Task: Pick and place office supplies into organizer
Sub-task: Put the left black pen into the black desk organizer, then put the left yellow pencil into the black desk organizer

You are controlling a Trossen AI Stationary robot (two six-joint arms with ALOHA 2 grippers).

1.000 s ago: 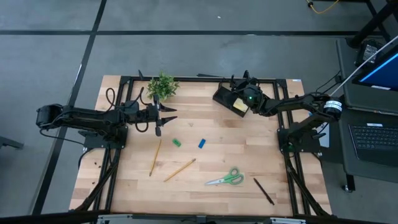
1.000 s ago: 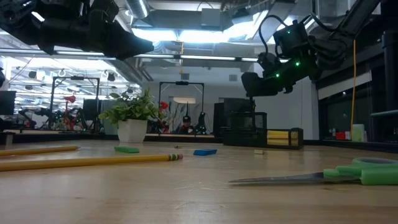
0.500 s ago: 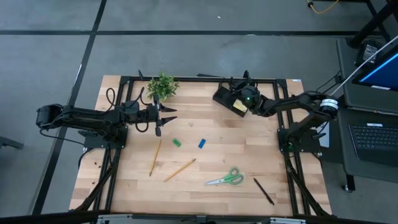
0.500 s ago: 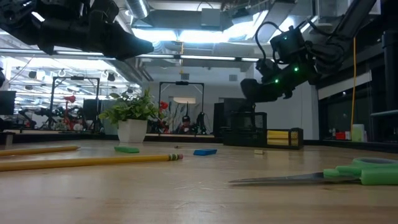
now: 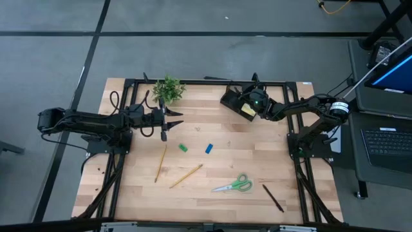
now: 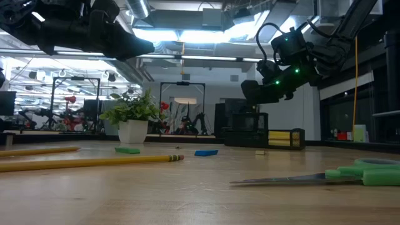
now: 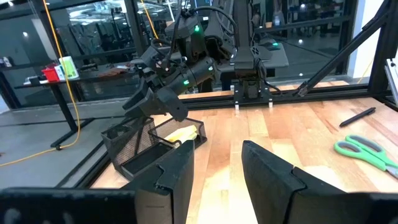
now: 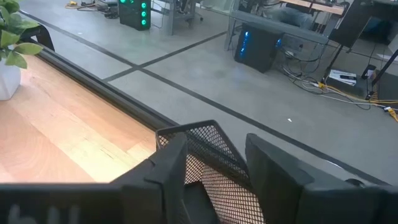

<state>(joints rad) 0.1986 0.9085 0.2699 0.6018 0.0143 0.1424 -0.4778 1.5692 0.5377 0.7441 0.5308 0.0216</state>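
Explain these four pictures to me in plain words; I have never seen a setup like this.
Two dark robot arms work at a wooden table. One picture looks straight down, one looks level across the tabletop, and two come from cameras on the arms' wrists. On the table lie two pencils, green scissors, a green eraser, a blue eraser, a black pen and a potted plant. The right pincer, open and empty, hangs over the black mesh organizer, where yellow sticky notes sit. The left pincer waits beside the plant, empty.
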